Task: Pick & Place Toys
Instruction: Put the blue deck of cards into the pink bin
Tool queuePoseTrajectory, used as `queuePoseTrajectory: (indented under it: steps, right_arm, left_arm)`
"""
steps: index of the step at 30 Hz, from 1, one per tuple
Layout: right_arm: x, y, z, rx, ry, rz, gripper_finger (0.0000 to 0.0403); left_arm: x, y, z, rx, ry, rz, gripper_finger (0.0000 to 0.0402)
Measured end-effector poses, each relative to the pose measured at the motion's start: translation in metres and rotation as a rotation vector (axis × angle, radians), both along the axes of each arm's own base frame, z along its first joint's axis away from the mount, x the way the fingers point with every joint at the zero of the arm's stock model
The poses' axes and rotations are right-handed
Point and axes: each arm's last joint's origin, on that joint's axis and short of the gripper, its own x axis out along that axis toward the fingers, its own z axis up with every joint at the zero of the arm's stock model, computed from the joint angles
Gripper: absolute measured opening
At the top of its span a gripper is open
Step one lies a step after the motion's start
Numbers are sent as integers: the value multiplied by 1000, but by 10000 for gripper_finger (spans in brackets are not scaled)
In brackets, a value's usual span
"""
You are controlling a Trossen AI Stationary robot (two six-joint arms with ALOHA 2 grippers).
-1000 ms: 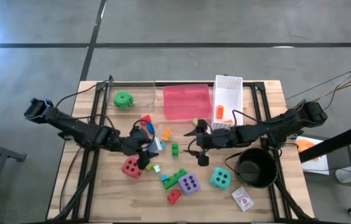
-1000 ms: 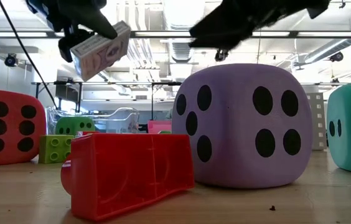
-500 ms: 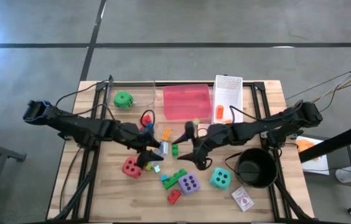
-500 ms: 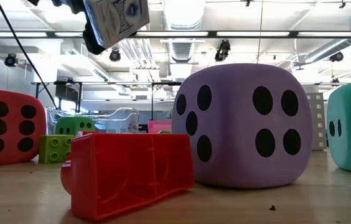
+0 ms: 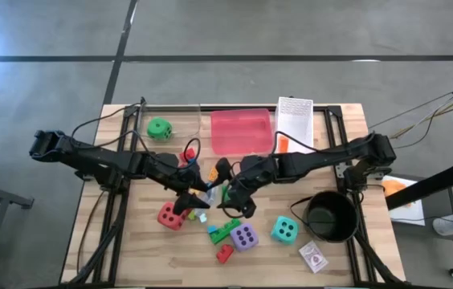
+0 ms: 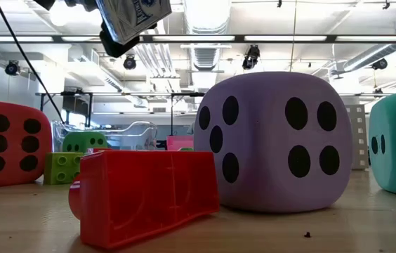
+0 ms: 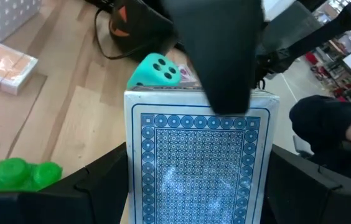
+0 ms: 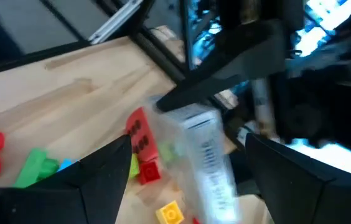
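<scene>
Left gripper (image 5: 197, 193) holds a blue-backed card pack (image 7: 200, 163) lifted clear of the counter (image 5: 114, 241), mid-counter just above the red die (image 5: 169, 215); in the left wrist view its fingers clamp both edges of the pack, likely kept high so the other arm can reach it. Right gripper (image 5: 228, 195) sits just beside it, fingers spread wide with the pack's edge between them but not closed in the right wrist view, so this looks like a handover being lined up. Green die (image 5: 159, 128) sits far left at the back; purple die (image 5: 244, 236) and teal die (image 5: 283, 230) rest nearer the front with loose bricks around, black pot (image 5: 330, 217) at right. Versus a second ago: right arm has swung left toward the pack, left gripper has carried it rightward and higher in the low view
</scene>
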Motion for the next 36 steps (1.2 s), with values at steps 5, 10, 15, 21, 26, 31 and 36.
queuePoseTrajectory:
  steps: [5,10,15,21,26,31,36]
  right_arm:
    - [11,1,-5,-7,17,5,301]
    - [16,-1,-6,-14,32,-1,240]
    - [16,-4,-4,-20,24,-1,141]
    - [15,-4,-4,-82,9,38,59]
    - [15,-5,-4,-75,18,49,59]
    - [14,-6,-5,-48,39,31,59]
    - [13,-7,-7,21,87,4,59]
  left_arm:
    - [1,-1,2,17,-38,-37,298]
    - [1,-1,2,25,-43,-49,298]
    - [1,-1,1,29,-42,-52,298]
    - [0,-2,1,23,-39,-64,299]
    - [1,-1,1,31,-43,-54,354]
    - [1,-1,2,30,-45,-56,392]
    - [0,-1,3,28,-52,-57,374]
